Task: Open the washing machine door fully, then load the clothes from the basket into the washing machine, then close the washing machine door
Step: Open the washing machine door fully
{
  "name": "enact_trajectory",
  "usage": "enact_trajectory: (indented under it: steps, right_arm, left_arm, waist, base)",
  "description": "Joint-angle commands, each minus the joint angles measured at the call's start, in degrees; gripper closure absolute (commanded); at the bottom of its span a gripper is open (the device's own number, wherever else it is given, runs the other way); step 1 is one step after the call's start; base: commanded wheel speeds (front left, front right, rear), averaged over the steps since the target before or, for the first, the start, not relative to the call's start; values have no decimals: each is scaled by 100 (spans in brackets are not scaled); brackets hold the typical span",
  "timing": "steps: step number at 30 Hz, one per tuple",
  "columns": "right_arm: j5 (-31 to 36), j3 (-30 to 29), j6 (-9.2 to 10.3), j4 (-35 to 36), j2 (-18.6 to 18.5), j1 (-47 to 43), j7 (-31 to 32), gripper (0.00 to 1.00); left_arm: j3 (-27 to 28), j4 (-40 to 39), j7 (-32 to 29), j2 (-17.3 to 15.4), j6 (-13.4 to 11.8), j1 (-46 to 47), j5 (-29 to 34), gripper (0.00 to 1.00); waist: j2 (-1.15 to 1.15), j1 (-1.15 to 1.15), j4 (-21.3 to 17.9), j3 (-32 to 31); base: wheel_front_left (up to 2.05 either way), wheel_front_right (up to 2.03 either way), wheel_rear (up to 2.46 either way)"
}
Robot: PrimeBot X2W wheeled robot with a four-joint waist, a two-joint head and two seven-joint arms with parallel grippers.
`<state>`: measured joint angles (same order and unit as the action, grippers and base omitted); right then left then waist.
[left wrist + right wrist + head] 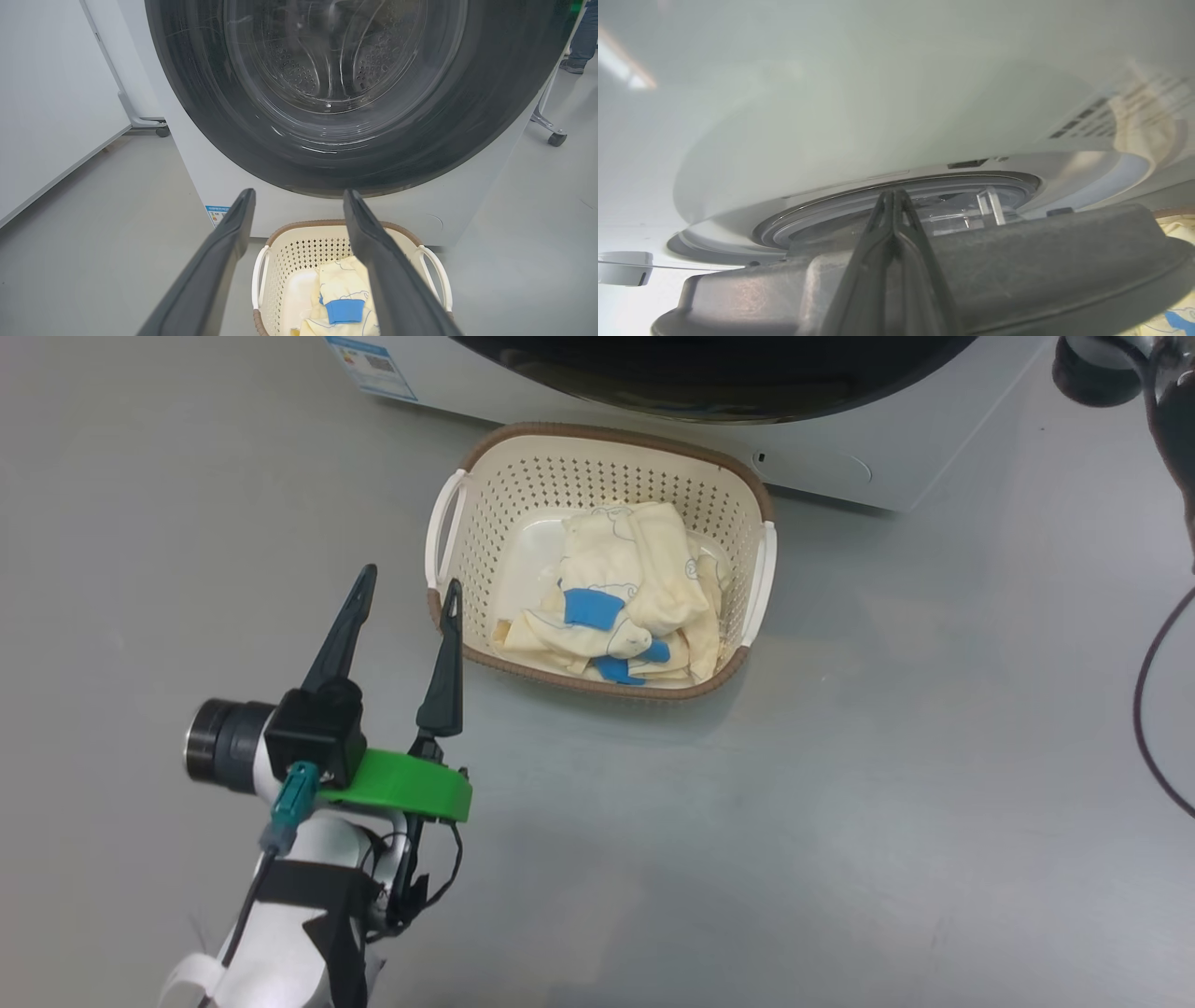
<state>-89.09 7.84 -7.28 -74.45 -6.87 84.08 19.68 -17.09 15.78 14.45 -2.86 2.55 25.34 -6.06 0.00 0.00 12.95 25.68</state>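
Cream basket (523, 504) lengthwise along washing machine (887, 439)

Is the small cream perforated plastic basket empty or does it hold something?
Holds something: crumpled cream-yellow garments with blue trim lie inside the cream perforated basket, leaving part of its bottom bare.

Glossy black door rim (224, 135); perforated plastic basket (523, 485); soft cloth clothes (625, 588).

No legible text or brand. Blue-edged sticker (371, 364) low on washing machine (896, 457) front: print too small to read. Dark printed lines (1085, 119) in right wrist view: blurred.
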Motion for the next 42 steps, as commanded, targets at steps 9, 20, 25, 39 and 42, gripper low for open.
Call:
enact_trajectory:
  steps: [9, 20, 25, 39, 42]
  right_arm:
    - [207, 382, -21, 749, 315, -368, 751, 100]
    - [-30, 439, -21, 1747, 354, -1215, 1395, 100]
    - [-209, 485, -21, 2359, 372, -1748, 1711, 100]
    - [-686, 1088, -21, 4139, 397, -3273, 2269, 100]
    - [-816, 1309, -21, 4435, 398, -3496, 2269, 100]
  left_arm:
    - [246, -145, 55, -79, 25, 94, 115, 0]
    - [328, -91, 55, -76, 42, 53, 141, 0]
    - [346, -85, 55, -82, 61, -47, 148, 0]
    - [387, 1, 55, -117, 82, -271, 172, 0]
    - [381, 28, 55, -116, 84, -289, 175, 0]
  waist:
    - [0, 0, -103, -45]
    - [0, 0, -209, -201]
    - [0, 0, -220, -349]
    - [0, 0, -249, -757]
    - [0, 0, -249, -814]
  base:
    - [0, 0, 0]
    - [0, 0, 0]
    - [0, 0, 0]
    - [0, 0, 0]
    - [0, 0, 0]
